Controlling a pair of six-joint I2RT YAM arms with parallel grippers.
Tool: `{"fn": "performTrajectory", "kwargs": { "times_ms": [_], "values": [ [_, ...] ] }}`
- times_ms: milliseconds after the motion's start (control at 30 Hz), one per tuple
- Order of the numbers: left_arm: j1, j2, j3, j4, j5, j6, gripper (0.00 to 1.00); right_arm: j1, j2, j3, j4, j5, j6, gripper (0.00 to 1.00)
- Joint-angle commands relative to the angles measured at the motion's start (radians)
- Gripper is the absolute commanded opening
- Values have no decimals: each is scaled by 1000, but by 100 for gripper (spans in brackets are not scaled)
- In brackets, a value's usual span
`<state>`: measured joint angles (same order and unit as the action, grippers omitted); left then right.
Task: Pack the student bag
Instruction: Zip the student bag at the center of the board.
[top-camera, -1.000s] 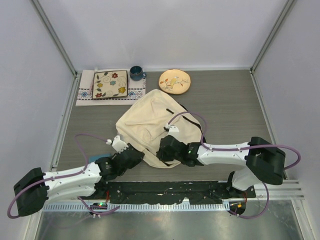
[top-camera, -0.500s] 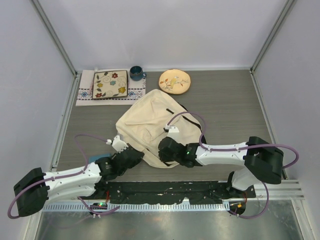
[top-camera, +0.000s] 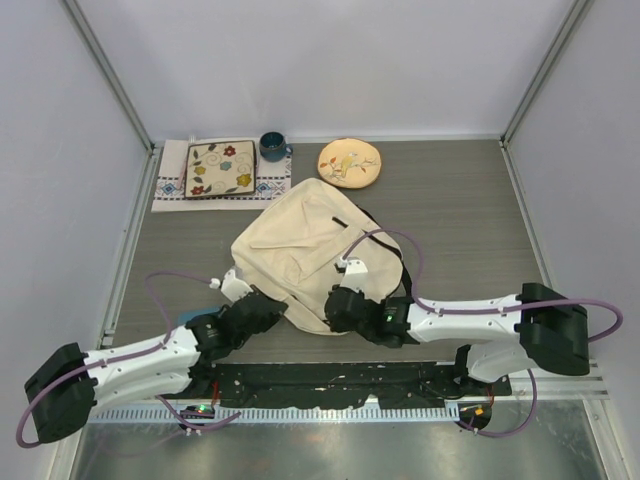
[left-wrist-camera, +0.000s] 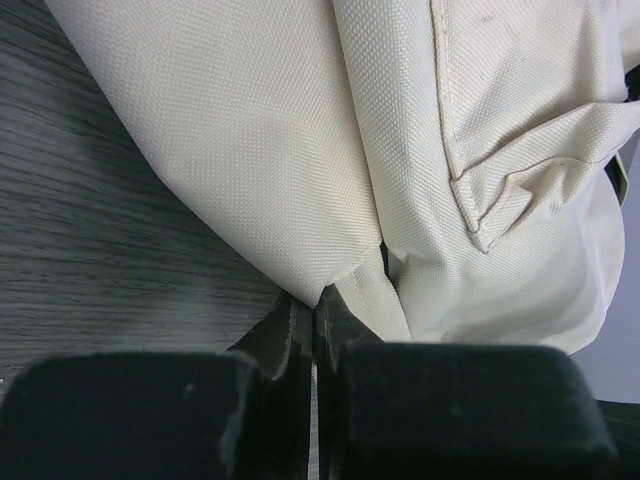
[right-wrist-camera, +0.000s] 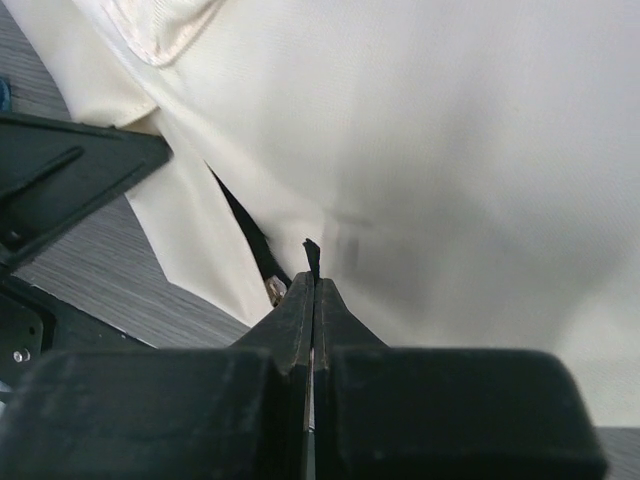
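Observation:
The student bag, a large cream fabric backpack with black straps, lies slumped in the middle of the table. My left gripper is at its near-left edge and, in the left wrist view, the left gripper is shut on a fold of the bag's cream fabric. My right gripper is at the near edge of the bag. In the right wrist view the right gripper is shut on a thin black zipper pull, with the bag's cloth filling the view behind.
At the back left a square floral plate rests on a white cloth, with a dark blue cup beside it. A round yellowish floral plate sits behind the bag. Walls enclose the table on three sides.
Both grippers have closed, the left on the bag's fabric and the right on the zipper pull. The right arm has shifted slightly right, and the bag's near edge has hardly moved.

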<state>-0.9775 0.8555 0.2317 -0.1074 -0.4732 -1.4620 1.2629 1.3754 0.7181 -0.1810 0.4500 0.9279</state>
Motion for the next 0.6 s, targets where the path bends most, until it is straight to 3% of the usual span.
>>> {"fn": "performTrajectory", "kwargs": {
  "times_ms": [0,567],
  "values": [
    [34,-35,-2,11,-39,9,0,15,-67,-22,-37,90,35,1],
    [108,-133,-19,-90,-18,29,0,58,-223,-100,-113,236,111,1]
  ]
}}
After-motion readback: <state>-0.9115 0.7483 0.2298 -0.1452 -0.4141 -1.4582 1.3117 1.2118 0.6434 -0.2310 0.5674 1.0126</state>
